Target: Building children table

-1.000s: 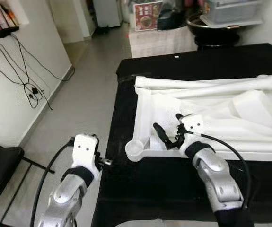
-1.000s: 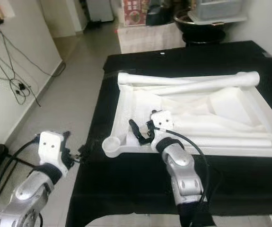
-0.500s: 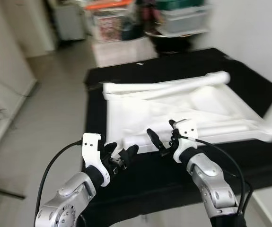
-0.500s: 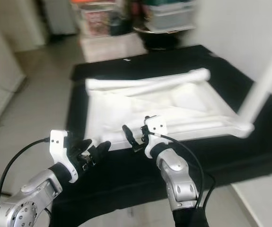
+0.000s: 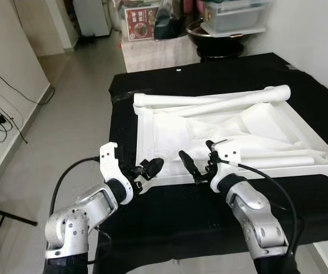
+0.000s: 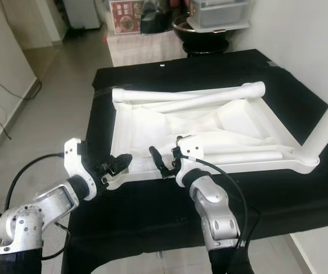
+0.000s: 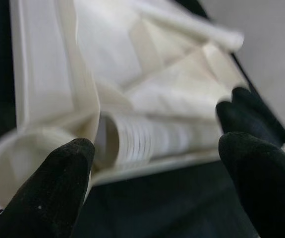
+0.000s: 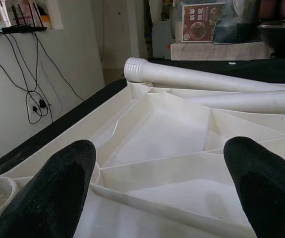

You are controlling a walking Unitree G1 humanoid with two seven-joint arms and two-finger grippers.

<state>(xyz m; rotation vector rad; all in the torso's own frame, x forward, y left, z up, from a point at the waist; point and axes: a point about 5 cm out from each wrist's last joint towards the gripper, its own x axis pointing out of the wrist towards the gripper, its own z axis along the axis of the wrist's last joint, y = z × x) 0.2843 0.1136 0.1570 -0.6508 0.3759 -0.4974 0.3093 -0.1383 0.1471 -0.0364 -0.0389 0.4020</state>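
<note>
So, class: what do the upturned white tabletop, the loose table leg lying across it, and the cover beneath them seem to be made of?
Tabletop: probably moulded plastic, matt white, judging by the thin stiffening ribs and round corner socket.
Table leg: likely the same plastic, a smooth tube with a ridged, threaded-looking end.
Cover: seemingly black cloth, dull and draping over the edge.

Grey tiled floor (image 5: 89,103), white wall (image 5: 7,74), dangling cables (image 5: 1,117)

The left gripper (image 5: 145,170) comes up from beside the black-draped table to the round corner socket (image 7: 13,158) of the upturned white plastic tabletop (image 5: 169,128), at seven o'clock, fingers spread.
</note>
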